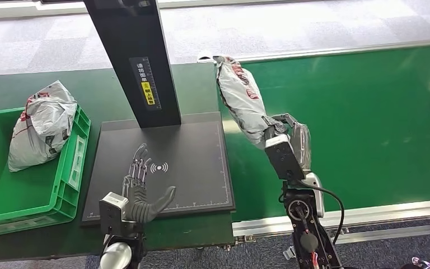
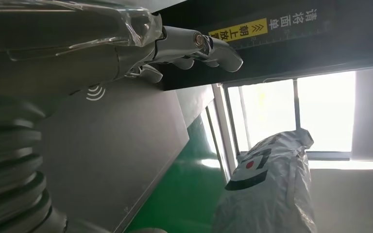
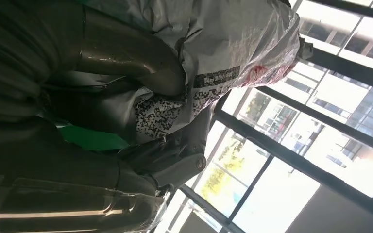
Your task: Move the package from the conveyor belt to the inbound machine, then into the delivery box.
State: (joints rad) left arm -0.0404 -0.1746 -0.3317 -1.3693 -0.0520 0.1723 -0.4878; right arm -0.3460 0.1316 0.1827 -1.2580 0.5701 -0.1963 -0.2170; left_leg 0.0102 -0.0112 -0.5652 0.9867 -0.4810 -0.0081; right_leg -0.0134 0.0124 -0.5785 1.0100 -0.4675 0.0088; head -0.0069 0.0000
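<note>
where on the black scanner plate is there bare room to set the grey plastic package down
The black scanner plate is bare on its right half, between the black upright column and the green conveyor belt. Its near-left part is crowded: the open left hand hovers there. The right hand holds the grey plastic package.

My right hand holds a grey package with red print and a black-and-white code, beside the black scanner plate and green belt.

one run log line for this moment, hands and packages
right hand: grips grey package, lifted above green belt | left hand: open over scanner plate | second package: in green crate
</note>
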